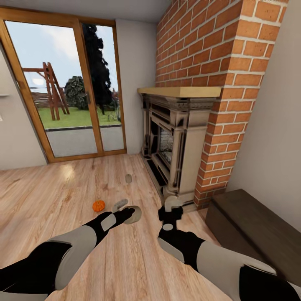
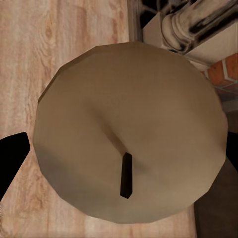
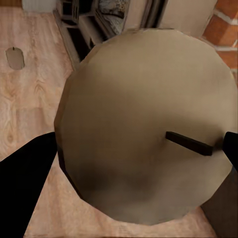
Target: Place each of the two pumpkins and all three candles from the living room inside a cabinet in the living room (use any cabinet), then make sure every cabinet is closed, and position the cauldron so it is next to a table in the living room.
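Firstly, the room: pale plank floor [image 1: 62, 196], a red brick chimney [image 1: 217, 62] at the far right with a stone fireplace [image 1: 175, 138] under a wooden mantel, and wood-framed glass doors [image 1: 62, 88] at the far left giving onto a lawn. Next, a long low dark-brown cabinet [image 1: 255, 230] along the right wall, near the chimney foot, its front shut. Then the two arms, black and grey, reaching forward from the near edge. Left gripper [image 1: 130, 214]: pinching a tan candle [image 1: 134, 214], whose round end and dark wick show large in the left wrist view [image 2: 129, 134], black fingers [image 2: 11, 158] at either edge. Right gripper [image 1: 170, 211]: pinching a second candle [image 1: 172, 203], held just in front of the fireplace base; its flat end and wick show in the right wrist view [image 3: 148, 124]. Third candle [image 1: 128, 178]: on the floor, farther off, apart from the rest. Orange pumpkin [image 1: 98, 205]: on the floor left of the left gripper. Small grey-beige item [image 1: 119, 204] beside the pumpkin: cannot tell what.
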{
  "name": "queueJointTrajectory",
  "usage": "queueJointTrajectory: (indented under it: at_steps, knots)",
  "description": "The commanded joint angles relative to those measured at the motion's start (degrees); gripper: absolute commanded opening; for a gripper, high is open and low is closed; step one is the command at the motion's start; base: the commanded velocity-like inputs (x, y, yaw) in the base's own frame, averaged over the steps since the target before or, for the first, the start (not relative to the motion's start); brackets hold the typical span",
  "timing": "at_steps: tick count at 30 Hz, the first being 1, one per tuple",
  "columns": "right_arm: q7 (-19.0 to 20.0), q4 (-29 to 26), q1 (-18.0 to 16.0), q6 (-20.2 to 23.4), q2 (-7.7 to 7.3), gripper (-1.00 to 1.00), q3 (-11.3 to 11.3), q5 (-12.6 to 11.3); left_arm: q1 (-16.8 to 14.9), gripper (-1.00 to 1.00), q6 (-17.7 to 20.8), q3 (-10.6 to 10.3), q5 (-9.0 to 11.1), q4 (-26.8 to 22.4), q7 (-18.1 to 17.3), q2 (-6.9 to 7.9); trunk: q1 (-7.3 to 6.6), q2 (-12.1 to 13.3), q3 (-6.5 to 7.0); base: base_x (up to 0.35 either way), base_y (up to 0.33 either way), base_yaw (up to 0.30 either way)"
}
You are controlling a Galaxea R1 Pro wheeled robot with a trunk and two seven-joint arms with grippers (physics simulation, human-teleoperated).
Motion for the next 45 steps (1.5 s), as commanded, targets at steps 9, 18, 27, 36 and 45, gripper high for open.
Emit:
queueJointTrajectory:
  at_steps: [9, 18, 27, 36, 45]
  knots:
    - [11.88, 7.39, 0.70, -2.33, 0.12, -1.00, 0.31, -0.46, -0.02, -1.00, 0.25, -0.46, -5.31, -0.03, 0.32, -0.29, -1.99, 3.59, 1.56, 0.000, 0.000, 0.000]
    - [13.12, 8.62, 0.70, -3.69, 0.22, -1.00, 0.37, -0.47, -0.02, -1.00, 0.36, -0.46, -5.78, -0.03, -0.04, -0.30, -3.96, 7.20, 3.18, 0.000, 0.000, 0.000]
    - [30.93, 12.30, 0.70, -3.73, 0.26, -1.00, 0.41, -0.47, -0.02, -1.00, 0.47, -0.46, -5.69, -0.03, -0.11, -1.07, -5.94, 10.81, 4.80, 0.000, 0.000, 0.000]
    - [31.41, 12.46, 0.75, -3.61, 1.09, -1.00, 0.40, -0.47, -0.02, -1.00, 0.46, -0.46, -5.73, -0.03, 0.01, -1.65, -7.92, 14.42, 6.41, 0.000, 0.000, 0.000]
    - [31.41, 12.55, 0.79, -3.55, 1.02, -1.00, 0.33, -0.47, -0.02, -1.00, 0.32, -0.39, -5.65, -0.03, 0.38, -1.48, -9.89, 18.03, 8.03, 0.000, 0.000, 0.000]
